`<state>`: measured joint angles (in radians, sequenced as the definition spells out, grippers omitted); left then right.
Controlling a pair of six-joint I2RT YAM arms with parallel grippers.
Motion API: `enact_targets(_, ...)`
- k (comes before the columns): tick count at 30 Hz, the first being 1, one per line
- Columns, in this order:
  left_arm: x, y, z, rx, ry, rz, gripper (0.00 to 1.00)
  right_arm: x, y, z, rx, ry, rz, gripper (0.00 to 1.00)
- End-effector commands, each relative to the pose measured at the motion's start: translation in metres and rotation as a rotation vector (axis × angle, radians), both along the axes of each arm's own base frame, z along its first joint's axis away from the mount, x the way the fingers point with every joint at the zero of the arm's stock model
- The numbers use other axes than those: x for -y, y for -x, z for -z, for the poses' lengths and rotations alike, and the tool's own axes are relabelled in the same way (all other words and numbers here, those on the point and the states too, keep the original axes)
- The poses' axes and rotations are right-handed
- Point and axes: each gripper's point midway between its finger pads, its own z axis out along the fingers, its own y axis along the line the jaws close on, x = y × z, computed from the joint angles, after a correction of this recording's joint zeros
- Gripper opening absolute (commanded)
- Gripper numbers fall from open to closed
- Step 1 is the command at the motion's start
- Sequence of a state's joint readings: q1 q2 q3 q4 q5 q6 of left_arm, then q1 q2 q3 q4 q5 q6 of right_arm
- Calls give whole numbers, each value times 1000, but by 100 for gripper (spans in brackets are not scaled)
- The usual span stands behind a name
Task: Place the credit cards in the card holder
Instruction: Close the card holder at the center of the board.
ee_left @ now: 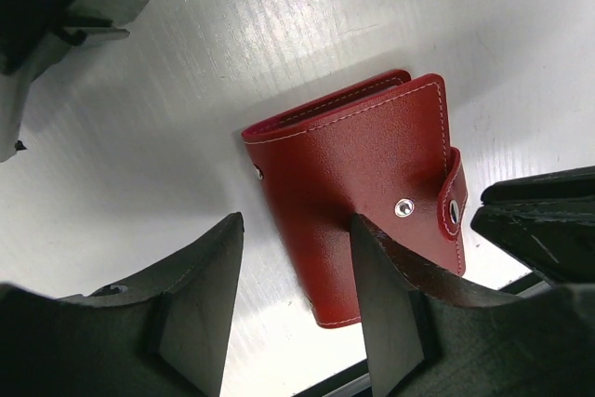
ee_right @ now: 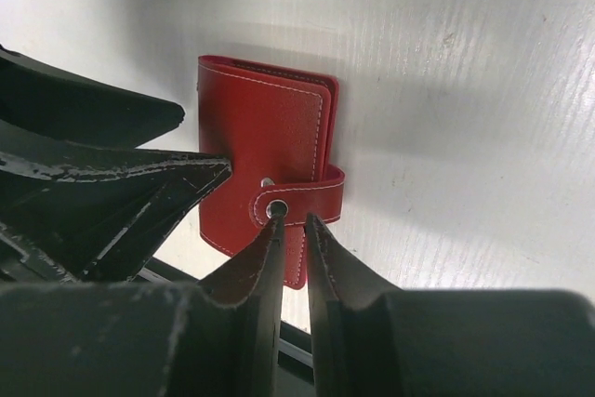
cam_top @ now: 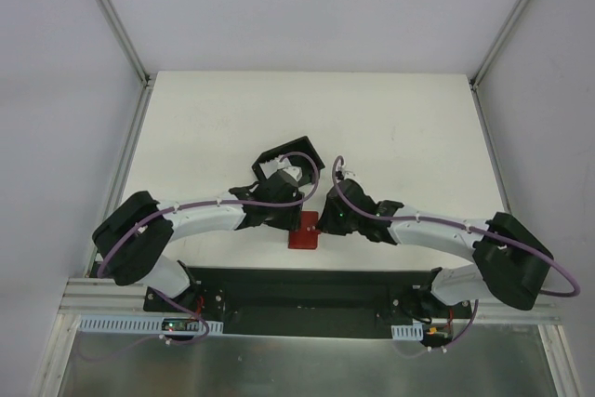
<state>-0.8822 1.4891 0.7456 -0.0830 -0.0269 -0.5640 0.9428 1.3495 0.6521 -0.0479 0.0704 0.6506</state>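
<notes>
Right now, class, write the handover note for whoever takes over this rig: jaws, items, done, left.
Left gripper: jaws partly open over the card holder, one finger overlapping it.
Right gripper: jaws nearly closed at the snap tab; grip unclear.
Card holder lies folded on the table between both arms.
No credit cards visible.
Done: nothing evident.
Left: open holder, insert cards.

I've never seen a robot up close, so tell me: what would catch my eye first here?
A bright red wallet, folded but unsnapped, lies on the white table near its front edge. The left gripper stands open over it; the right gripper, almost shut, has its tips at the snap tab.
</notes>
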Motion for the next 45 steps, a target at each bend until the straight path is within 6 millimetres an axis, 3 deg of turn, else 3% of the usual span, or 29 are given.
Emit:
enact_targets(1,9,-3,-4,5,29,23,48,-14,1,-5,-7,-32,-17,17)
enact_targets(22,9,4,0,-25,38,34,48,-34,-6,3,-9,-27,-73,15)
enact_targets(28,7,3,-1,-16,37,21,48,-27,-8,1,8,-12,-55,15)
enact_targets(33,7,2,-2,-10,38,20,48,-29,-15,-12,45,-32,-52,15)
enact_targets(45,7,2,-3,-5,37,19,48,-28,-19,-11,33,-1,-66,16)
